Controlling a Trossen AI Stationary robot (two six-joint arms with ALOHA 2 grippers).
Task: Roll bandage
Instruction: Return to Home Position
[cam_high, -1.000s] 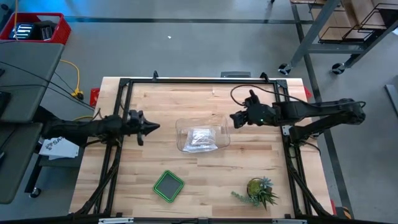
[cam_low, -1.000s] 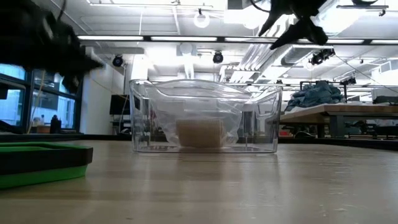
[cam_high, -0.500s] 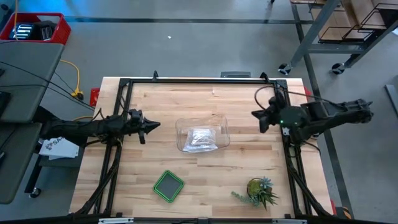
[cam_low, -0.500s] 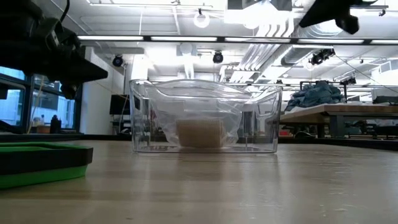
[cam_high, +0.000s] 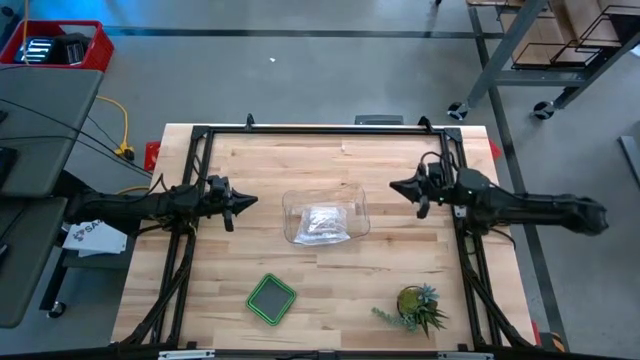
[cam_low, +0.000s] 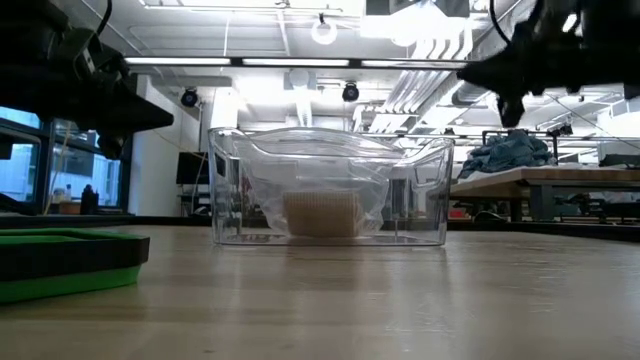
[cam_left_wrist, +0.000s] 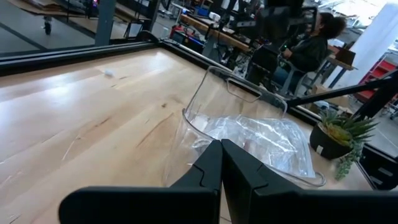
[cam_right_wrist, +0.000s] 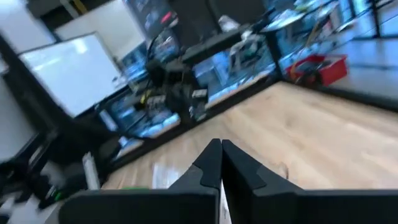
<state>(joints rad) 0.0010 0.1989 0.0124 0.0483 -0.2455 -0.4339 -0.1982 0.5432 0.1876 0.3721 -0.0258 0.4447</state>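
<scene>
High view — left claw (cam_high: 250, 203) and right claw (cam_high: 396, 186) closed, level, flanking bandage (cam_high: 322, 222).

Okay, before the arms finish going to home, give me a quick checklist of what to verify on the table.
1. Bandage inside the plastic bag, in the clear bin: ok.
2. Bin upright near the middle of the table: ok.
3. Bag sealed: cannot tell.
4. Left gripper shut, empty, apart from the bin: ok.
5. Right gripper shut, empty, apart from the bin: ok.
6. Green tray and potted plant away from both arms: ok.
</scene>
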